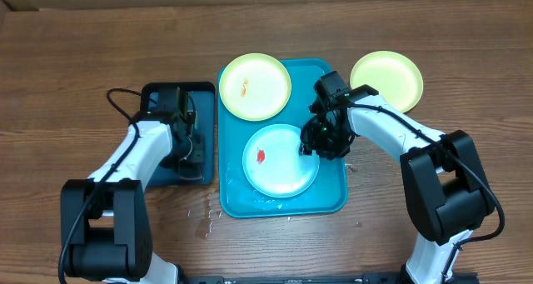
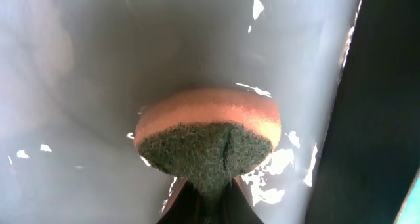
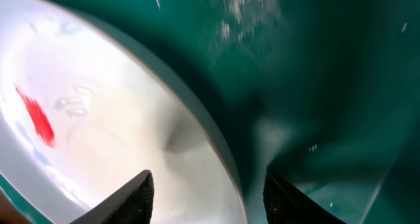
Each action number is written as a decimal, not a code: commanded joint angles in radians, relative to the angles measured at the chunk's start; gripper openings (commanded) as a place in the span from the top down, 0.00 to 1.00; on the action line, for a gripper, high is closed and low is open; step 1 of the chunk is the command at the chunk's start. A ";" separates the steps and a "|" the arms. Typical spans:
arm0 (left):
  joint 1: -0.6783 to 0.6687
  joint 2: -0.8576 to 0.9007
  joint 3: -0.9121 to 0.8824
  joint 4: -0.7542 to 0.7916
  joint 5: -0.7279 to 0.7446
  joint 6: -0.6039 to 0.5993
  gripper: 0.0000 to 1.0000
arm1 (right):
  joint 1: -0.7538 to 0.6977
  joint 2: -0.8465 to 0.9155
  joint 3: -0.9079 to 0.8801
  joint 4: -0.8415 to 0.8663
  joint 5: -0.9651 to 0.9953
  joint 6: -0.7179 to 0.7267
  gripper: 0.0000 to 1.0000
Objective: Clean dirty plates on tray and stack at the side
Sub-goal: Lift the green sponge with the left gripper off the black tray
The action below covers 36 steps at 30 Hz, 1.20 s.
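Teal plastic formed the tray (image 1: 329,196) at the centre of the overhead view. One yellow plate (image 1: 254,86) lay at its 11 o'clock corner, overhanging the rim. The blue plate (image 1: 279,161), marked with a red smear (image 1: 261,156), lay on the tray floor toward 6 o'clock. A second yellow plate (image 1: 386,80) sat on the table (image 1: 83,51), off the tray at 2 o'clock. The right gripper (image 1: 321,142) hung at the blue plate's 3 o'clock edge. The left gripper (image 1: 187,142) was over the dark tray (image 1: 204,97) at 9 o'clock.

Left wrist view: the fingers were clamped on a sponge (image 2: 207,135), orange foam with a green scouring face, above a glossy pale surface.

Right wrist view: the jaws stood apart and empty, straddling the blue plate's rim, with one finger over the plate and the other over the tray floor.

Handling assessment: the plates are probably light and stiff, and droplets showing on plate and tray suggest they are slippery. The raised rim appears to be the only workable purchase. A pinch across it should be set deep to resist slipping.
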 commanded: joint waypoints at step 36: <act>0.096 -0.224 0.179 -0.060 0.120 0.101 0.96 | 0.081 -0.008 -0.009 0.045 0.134 0.217 0.55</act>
